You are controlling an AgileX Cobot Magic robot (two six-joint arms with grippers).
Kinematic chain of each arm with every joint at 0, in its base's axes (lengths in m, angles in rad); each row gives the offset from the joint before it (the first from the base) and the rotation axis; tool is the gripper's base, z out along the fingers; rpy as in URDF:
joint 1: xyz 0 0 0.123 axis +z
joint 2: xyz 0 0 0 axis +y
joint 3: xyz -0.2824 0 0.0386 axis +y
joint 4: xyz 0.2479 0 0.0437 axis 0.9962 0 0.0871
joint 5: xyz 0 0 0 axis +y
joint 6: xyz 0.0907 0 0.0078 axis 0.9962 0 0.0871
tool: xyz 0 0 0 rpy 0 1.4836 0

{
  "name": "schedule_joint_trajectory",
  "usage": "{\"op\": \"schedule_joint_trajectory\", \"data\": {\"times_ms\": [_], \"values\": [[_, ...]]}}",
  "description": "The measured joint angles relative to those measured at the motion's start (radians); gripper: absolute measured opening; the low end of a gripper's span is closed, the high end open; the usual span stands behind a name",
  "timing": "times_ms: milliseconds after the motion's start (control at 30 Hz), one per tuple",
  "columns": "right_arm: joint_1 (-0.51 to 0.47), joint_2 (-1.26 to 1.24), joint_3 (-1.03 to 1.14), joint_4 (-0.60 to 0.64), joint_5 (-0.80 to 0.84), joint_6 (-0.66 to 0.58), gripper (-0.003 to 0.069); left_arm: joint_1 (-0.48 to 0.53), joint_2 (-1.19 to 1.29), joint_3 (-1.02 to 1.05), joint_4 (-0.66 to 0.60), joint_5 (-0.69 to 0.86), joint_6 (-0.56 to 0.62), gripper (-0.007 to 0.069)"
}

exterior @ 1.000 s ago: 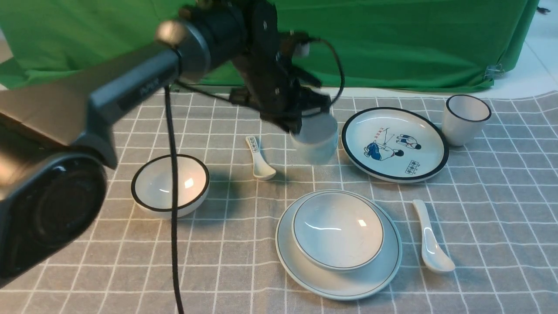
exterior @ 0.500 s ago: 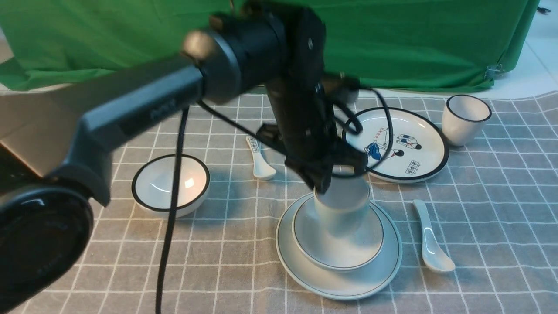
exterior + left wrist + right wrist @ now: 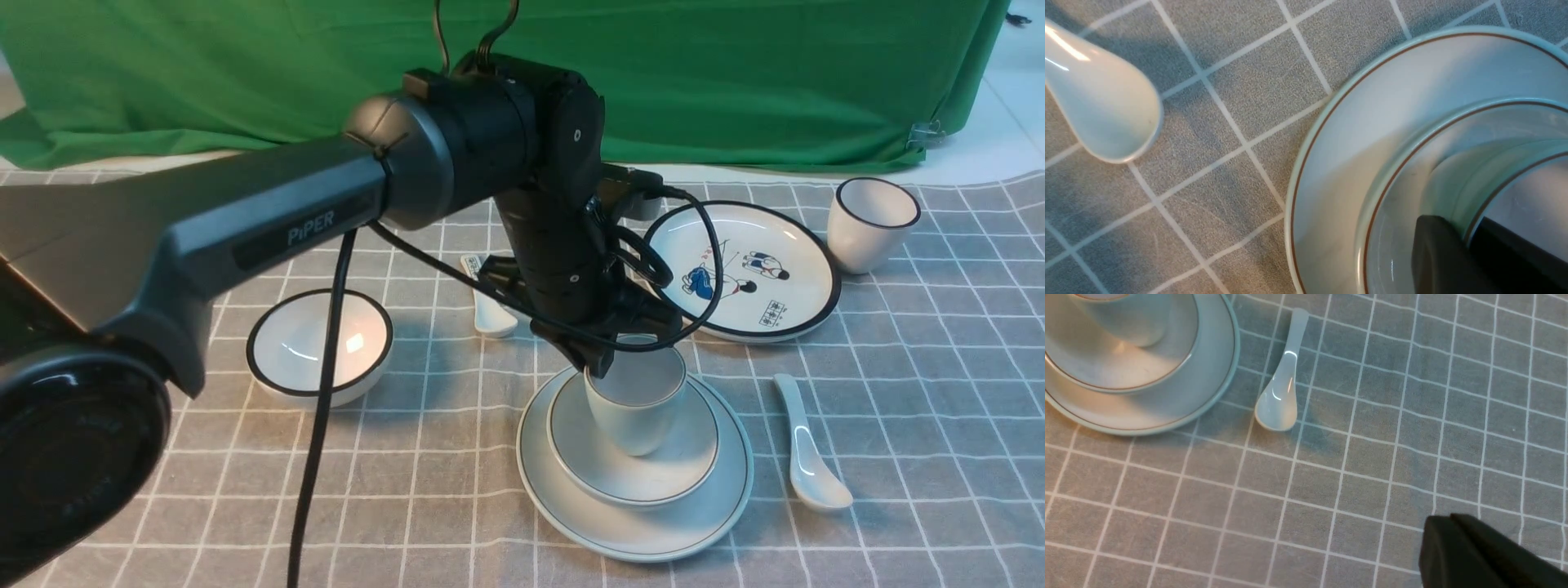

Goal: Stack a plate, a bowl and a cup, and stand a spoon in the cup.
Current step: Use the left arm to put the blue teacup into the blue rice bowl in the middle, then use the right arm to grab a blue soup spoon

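The pale plate [image 3: 710,510] lies near the front with the shallow bowl [image 3: 584,465] on it. My left gripper [image 3: 606,361] is shut on the far-left rim of the grey-green cup [image 3: 638,412], one finger inside and one outside. The cup is down inside the bowl, slightly tilted. The left wrist view shows the plate [image 3: 1339,134], the bowl [image 3: 1396,192], the cup wall [image 3: 1466,183] and my left gripper [image 3: 1468,241]. The plain spoon [image 3: 804,457] lies right of the plate, also in the right wrist view [image 3: 1280,400]. My right gripper [image 3: 1447,524] is shut and empty above bare cloth.
A black-rimmed bowl [image 3: 318,347] sits at the left. A small printed spoon [image 3: 488,306] lies behind the plate, its bowl end in the left wrist view [image 3: 1102,114]. A cartoon plate [image 3: 739,269] and a black-rimmed cup [image 3: 869,222] stand at the back right.
My left arm carried the cup from the back of the table forward over the plate and lowered it into the bowl. Nothing else has moved.
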Motion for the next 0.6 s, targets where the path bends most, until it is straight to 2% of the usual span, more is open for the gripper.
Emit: {"op": "schedule_joint_trajectory", "data": {"times_ms": [67, 133, 200, 267, 367, 500, 600], "values": [[0.000, 0.000, 0.000, 0.000, -0.002, 0.000, 0.0022, 0.000, 0.000, 0.000, 0.000, 0.005, 0.000, 0.0088], [0.000, 0.000, 0.000, 0.000, -0.005, 0.000, 0.0022, 0.000, 0.000, 0.000, 0.000, 0.009, 0.001, 0.0154], [0.000, 0.000, 0.000, 0.000, -0.005, 0.000, 0.0022, 0.000, -0.001, 0.000, 0.000, 0.010, 0.001, 0.0251], [0.000, 0.000, 0.000, 0.000, -0.005, 0.001, 0.0022, 0.000, -0.002, 0.000, 0.000, 0.010, 0.001, 0.0281], [0.000, 0.015, -0.004, 0.000, -0.006, 0.016, 0.0020, 0.000, -0.023, -0.001, 0.000, 0.038, 0.001, 0.0388], [-0.007, 0.100, -0.044, 0.002, -0.002, 0.018, 0.0019, 0.000, -0.075, -0.023, 0.002, 0.073, 0.001, 0.0405], [-0.057, 0.182, -0.093, 0.052, -0.001, -0.029, 0.0019, 0.000, -0.135, -0.029, 0.007, 0.104, 0.004, 0.0345]]}}
